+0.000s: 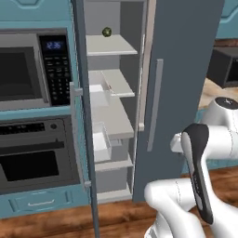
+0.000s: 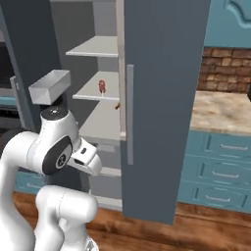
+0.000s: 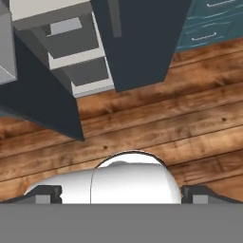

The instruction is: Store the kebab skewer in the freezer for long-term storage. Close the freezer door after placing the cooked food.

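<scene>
Partly hidden kebab skewer (image 2: 102,87) on freezer (image 2: 98,93) shelf, hand (image 3: 121,195) spread wide, empty, fingertips barely visible.

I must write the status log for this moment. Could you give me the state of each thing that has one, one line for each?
freezer door: open, swung out to the left
freezer: open, pale shelves showing
kebab skewer: lying on a middle shelf inside the freezer
green item: sitting on the upper shelf
right fridge door: shut
gripper: open, holding nothing, pointing down at the wooden floor
</scene>
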